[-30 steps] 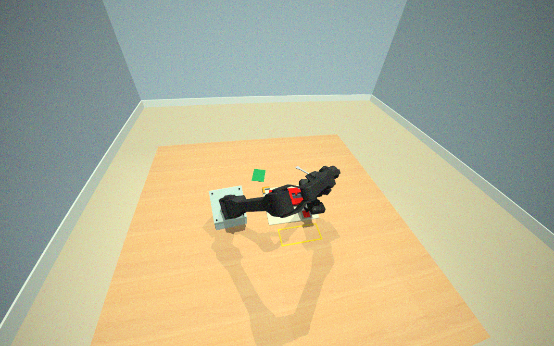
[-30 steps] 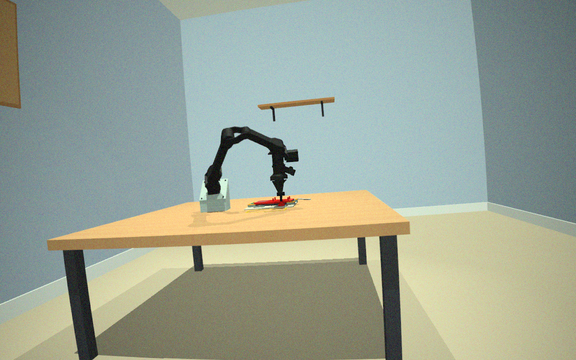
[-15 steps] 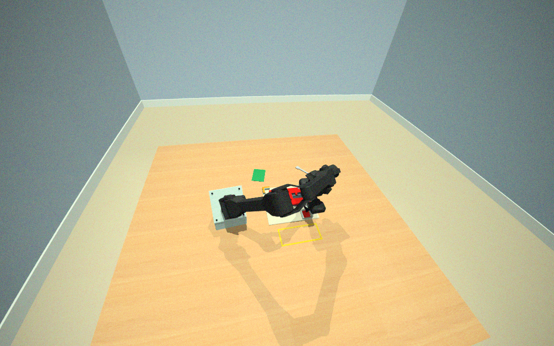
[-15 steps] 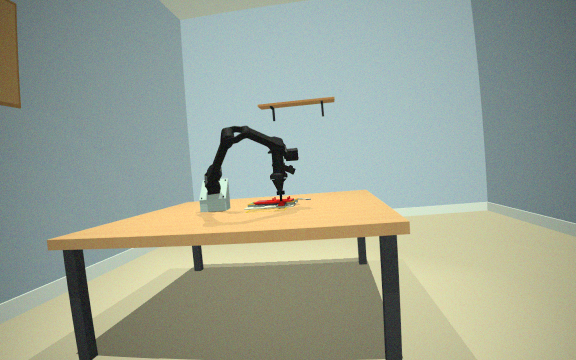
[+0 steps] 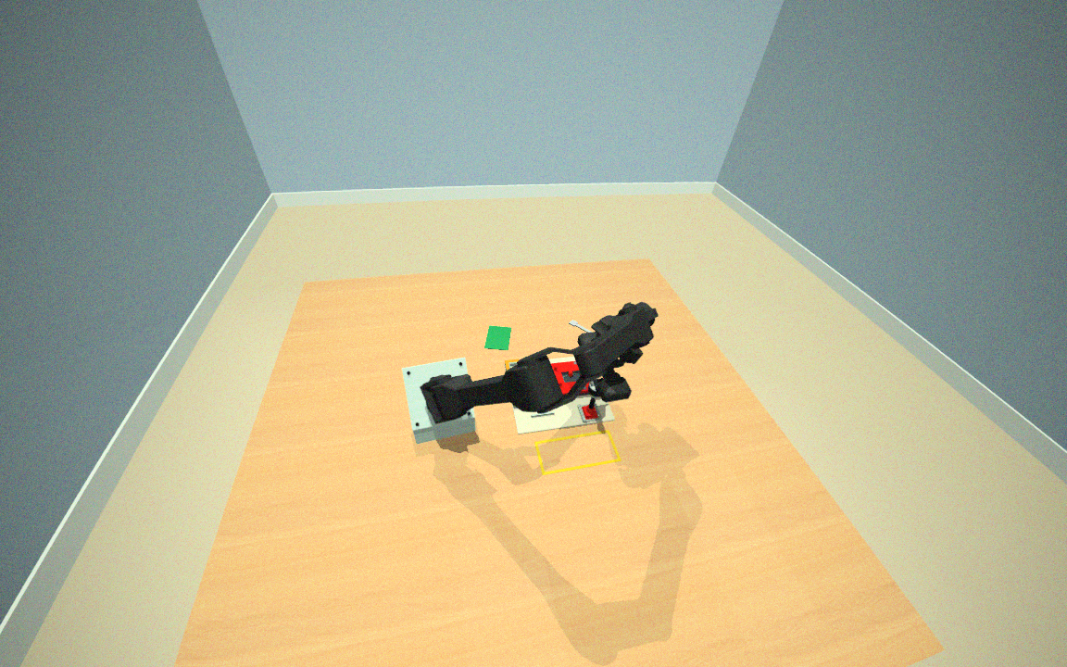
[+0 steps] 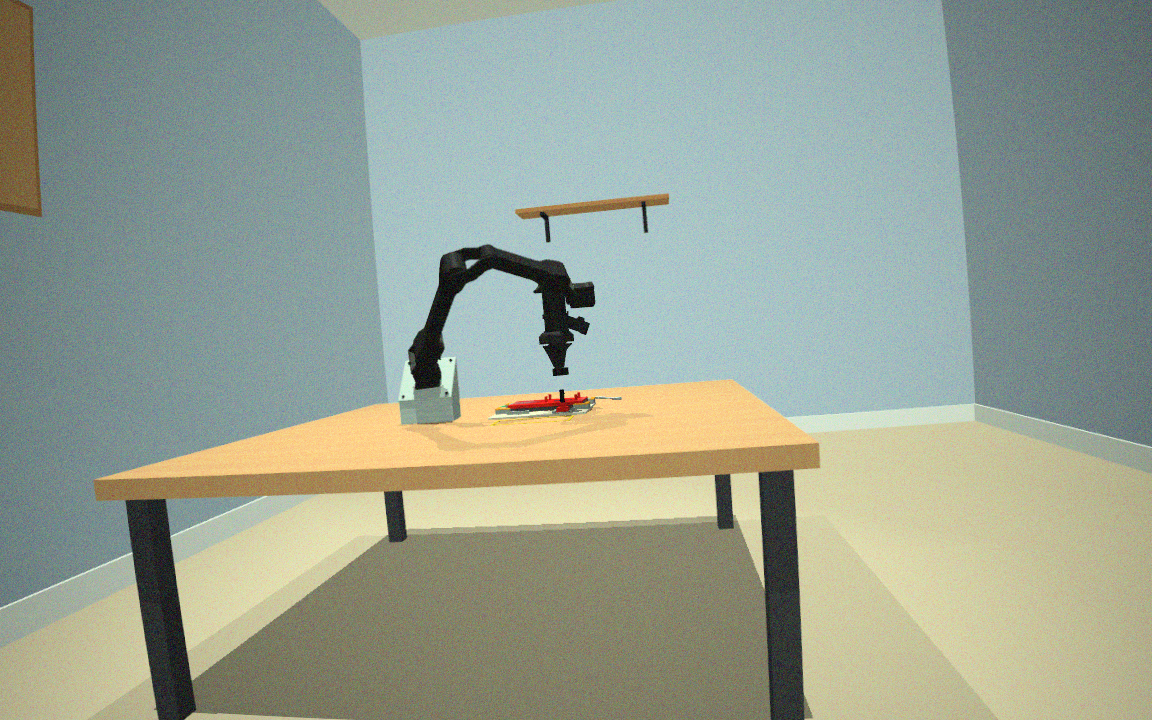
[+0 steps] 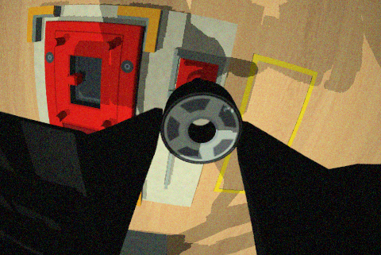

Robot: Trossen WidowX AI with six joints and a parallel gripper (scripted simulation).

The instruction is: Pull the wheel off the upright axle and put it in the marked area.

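Observation:
My gripper is shut on the black wheel, which has a grey spoked hub and stands out between the fingertips in the wrist view. In the exterior view, a gap shows between the fingertips and the top of the upright black axle below, so the wheel is off it. The axle stands on a small red base; in the wrist view the wheel hides most or all of it. The marked area, a yellow outline, lies on the table beside the pale board.
The pale board bears a red plate with upright pegs and orange corner brackets. A green square and a thin pale tool lie farther back. The arm's pale base stands at the left.

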